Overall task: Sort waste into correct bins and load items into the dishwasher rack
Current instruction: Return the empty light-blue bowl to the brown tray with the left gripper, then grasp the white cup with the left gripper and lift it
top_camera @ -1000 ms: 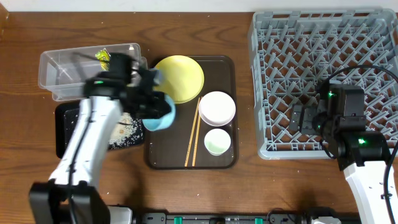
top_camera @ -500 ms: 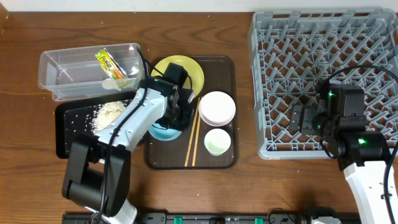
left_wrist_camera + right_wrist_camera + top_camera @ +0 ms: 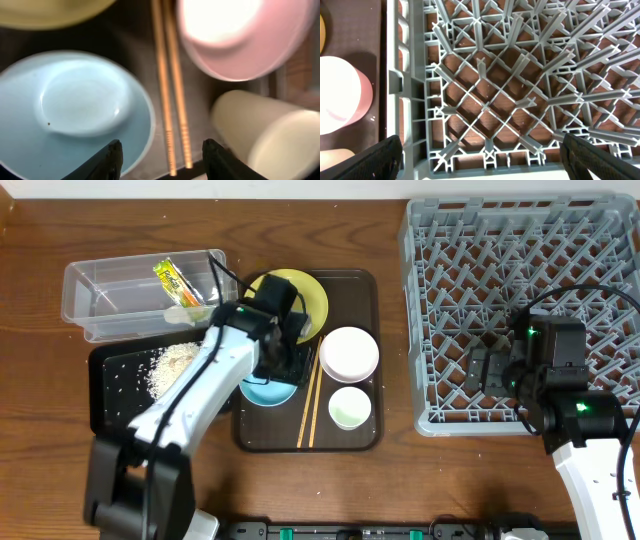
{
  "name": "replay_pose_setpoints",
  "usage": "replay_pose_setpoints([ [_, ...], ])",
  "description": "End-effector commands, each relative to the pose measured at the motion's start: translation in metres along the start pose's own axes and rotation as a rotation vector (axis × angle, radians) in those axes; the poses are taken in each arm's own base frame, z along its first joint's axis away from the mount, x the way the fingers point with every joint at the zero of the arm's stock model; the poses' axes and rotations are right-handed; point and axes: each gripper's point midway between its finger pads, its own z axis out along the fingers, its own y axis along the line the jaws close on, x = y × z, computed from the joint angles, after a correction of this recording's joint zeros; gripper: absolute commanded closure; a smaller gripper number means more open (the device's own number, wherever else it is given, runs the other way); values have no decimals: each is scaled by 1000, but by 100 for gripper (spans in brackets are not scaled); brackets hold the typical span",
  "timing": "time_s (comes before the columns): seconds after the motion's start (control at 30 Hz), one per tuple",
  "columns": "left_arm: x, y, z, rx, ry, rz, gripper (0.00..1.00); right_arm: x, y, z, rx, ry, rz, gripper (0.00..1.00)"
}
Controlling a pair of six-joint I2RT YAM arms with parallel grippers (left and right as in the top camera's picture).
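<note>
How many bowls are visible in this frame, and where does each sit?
2. The light blue bowl sits on the brown tray, left of the chopsticks. The white-pink bowl sits on the same tray, right of them. No others show.

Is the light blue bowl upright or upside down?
Upright: the light blue bowl rests on the brown tray, hollow facing up.

Left arm [image 3: 196,385] hangs over the light blue bowl [image 3: 262,393] on the brown tray [image 3: 352,442], 2 chopsticks [image 3: 311,400] beside.
</note>
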Motion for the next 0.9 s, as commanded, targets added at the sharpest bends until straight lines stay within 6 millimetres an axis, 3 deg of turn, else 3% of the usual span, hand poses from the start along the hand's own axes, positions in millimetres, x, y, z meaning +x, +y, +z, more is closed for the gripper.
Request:
replay_pose_setpoints([
  [0.0,-5,-24,-13,95,-31,26,46,-8,-6,-5,17,-22,2,1],
  [0.3,31,-48,21,97,92,108,45,-8,-6,-5,17,-22,2,1],
  [0.53,45,-63,49,103,106,182,46,-8,-6,-5,17,-20,2,1],
  [0.57,47,-63,53,102,109,182,49,-7,-6,-5,18,-18,2,1],
  [0.67,50,-60,58,94,111,160,76,-7,-6,-5,18,-17,2,1],
  [0.73,49,-60,58,95,108,161,85,-7,-6,-5,18,-17,3,1],
  [0.8,48,-60,58,96,103,158,94,-7,-6,-5,18,-17,2,1],
  [0.87,47,-60,57,97,101,157,94,-7,-6,-5,18,-16,3,1],
])
